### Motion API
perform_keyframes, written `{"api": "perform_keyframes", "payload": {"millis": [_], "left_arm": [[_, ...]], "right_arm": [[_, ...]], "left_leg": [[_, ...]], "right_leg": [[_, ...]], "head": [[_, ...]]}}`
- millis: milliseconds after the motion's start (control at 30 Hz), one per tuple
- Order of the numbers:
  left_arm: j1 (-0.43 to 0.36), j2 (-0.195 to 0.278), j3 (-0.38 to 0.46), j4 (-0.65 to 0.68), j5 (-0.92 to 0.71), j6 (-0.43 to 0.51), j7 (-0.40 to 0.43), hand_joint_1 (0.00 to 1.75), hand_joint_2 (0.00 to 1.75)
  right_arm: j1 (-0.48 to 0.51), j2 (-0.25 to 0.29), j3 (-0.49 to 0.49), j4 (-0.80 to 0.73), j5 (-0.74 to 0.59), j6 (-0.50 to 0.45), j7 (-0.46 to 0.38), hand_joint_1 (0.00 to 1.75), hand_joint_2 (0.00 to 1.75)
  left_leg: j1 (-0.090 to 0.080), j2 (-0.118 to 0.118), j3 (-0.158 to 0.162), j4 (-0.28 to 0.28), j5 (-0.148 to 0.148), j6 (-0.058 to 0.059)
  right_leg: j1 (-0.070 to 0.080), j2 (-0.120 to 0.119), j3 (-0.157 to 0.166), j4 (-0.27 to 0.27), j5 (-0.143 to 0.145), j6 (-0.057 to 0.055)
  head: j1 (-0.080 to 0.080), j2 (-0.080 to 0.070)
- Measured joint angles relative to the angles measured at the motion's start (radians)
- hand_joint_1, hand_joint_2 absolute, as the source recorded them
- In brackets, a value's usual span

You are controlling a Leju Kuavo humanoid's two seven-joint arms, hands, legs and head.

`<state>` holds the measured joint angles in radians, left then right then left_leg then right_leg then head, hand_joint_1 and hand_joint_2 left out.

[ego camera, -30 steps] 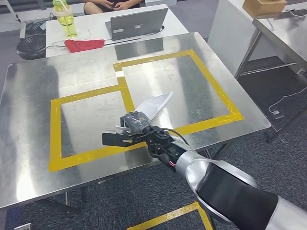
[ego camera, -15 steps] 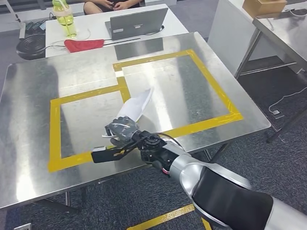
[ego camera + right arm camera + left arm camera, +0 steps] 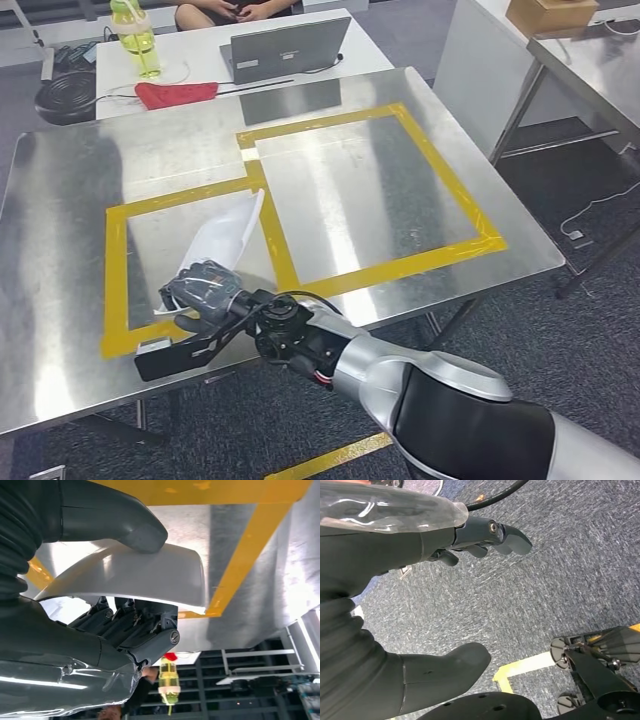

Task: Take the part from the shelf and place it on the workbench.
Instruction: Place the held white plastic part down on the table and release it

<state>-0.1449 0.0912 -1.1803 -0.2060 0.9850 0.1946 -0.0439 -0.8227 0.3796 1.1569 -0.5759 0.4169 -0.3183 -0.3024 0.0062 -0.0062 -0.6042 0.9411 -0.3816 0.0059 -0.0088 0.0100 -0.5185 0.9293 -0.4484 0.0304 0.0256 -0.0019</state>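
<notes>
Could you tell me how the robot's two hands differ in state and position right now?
The right hand grips the white part, thumb on one face and fingers on the other; the left hand holds nothing, its fingers apart. The right hand is over the steel workbench at the yellow tape; the left hand hangs over grey carpet. Both have dark grey fingers.

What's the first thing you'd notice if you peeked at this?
The robot's right hand reaching over the shiny metal workbench, gripping a flat white part above the left of two yellow tape rectangles. Behind the bench, a white table holds a grey laptop, a red cloth and a yellow-green bottle.
</notes>
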Motion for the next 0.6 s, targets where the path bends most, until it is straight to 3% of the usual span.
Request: {"api": "perform_keyframes", "payload": {"millis": [367, 500, 600], "left_arm": [[0.000, 0.000, 0.000, 0.000, 0.006, 0.005, -0.014, 0.00, 1.75], [0.003, 0.001, 0.000, 0.000, 0.010, 0.006, -0.016, 0.00, 1.75], [0.008, 0.003, 0.000, 0.000, 0.010, 0.003, -0.018, 0.00, 0.44]], "right_arm": [[-0.018, 0.000, 0.100, -0.067, -0.027, -0.005, 0.018, 1.47, 1.75], [-0.020, 0.000, 0.119, -0.067, -0.035, -0.008, 0.024, 0.00, 1.75], [-0.021, 0.000, 0.127, -0.066, -0.049, -0.009, 0.030, 0.00, 1.75]], "left_leg": [[0.000, 0.000, 0.000, 0.000, 0.000, 0.000], [0.000, 0.000, 0.000, 0.000, 0.000, 0.000], [0.000, 0.000, 0.000, 0.000, 0.000, 0.000]], "right_leg": [[0.000, 0.000, 0.000, 0.000, 0.000, 0.000], [0.000, 0.000, 0.000, 0.000, 0.000, 0.000], [0.000, 0.000, 0.000, 0.000, 0.000, 0.000]], "head": [[0.000, 0.000], [0.000, 0.000], [0.000, 0.000]]}}
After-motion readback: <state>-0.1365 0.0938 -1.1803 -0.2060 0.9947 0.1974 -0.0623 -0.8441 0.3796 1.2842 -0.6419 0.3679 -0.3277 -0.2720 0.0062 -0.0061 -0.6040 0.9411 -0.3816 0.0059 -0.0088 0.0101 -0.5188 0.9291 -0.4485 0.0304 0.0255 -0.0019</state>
